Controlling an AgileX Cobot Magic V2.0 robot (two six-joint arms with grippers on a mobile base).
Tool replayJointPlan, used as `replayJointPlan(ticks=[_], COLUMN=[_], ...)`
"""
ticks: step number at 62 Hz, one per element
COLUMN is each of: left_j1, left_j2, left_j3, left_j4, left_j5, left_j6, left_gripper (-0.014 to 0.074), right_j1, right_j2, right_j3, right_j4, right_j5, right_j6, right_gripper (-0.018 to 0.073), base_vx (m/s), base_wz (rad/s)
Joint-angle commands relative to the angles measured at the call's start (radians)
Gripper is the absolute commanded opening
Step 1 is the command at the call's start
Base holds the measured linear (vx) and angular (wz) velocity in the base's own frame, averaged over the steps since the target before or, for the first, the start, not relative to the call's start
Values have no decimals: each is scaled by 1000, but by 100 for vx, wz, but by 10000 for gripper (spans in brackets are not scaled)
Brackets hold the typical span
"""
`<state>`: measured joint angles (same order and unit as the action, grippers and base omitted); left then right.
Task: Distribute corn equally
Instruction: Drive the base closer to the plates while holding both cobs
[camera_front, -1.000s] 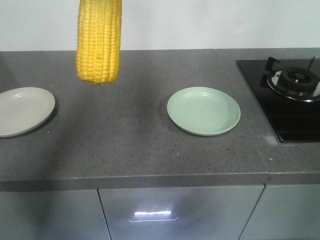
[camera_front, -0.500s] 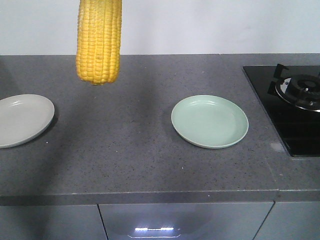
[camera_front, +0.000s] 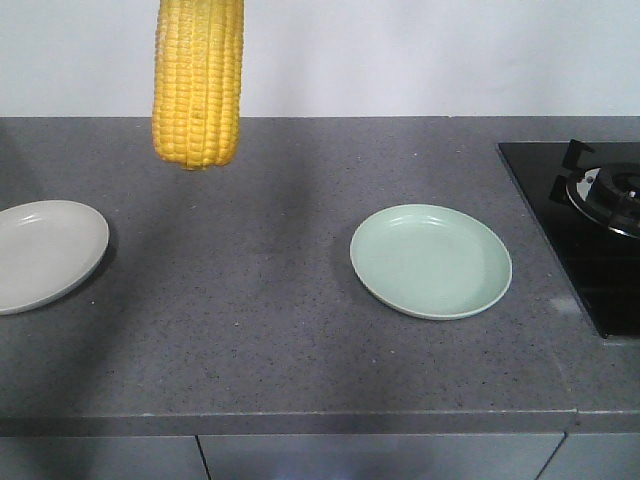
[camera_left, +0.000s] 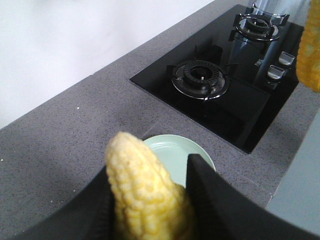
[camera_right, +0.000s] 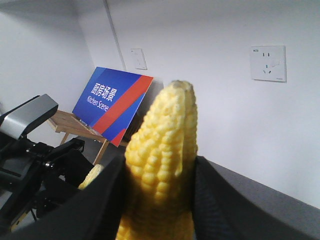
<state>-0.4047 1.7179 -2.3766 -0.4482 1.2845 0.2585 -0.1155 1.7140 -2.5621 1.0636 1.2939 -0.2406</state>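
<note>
Yellow corn sits in both grips: the left jaws are closed on one cob (camera_left: 145, 200), the right jaws on a second cob (camera_right: 160, 165). In the front view a hanging cob (camera_front: 198, 80) fills the upper left, above the table (camera_front: 250, 300). Both the green plate (camera_front: 430, 262) and the pale plate (camera_front: 40, 255) look bare, so give each plate one. Lower close to the dish before you release, or it may roll.

Soft, even light; near things blurred
We see thin shadows on the worktop (camera_front: 250, 340) beside the grey plate (camera_front: 40, 250) and green plate (camera_front: 430, 262), pale glare on the hob (camera_front: 585, 280), and the left cob (camera_left: 145, 195) and right cob (camera_right: 160, 160) out of focus.
</note>
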Motion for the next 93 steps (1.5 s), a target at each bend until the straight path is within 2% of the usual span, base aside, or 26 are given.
replayJointPlan(ticks=[1,93], left_j1=[-7,-7], left_j2=[-40,-40], left_j3=[-23,-23], left_j4=[-30,-30], left_j5=[-32,-32], left_j6=[-5,-5], left_gripper=[-6,-6], right_j1=[-3,-3], right_j2=[-30,-30], right_j3=[-14,-14], right_j4=[37,37], right_j5=[-5,-6], right_j6=[-5,-5], right_gripper=[-1,-1], base_vx=[6,5], base_wz=[2,2])
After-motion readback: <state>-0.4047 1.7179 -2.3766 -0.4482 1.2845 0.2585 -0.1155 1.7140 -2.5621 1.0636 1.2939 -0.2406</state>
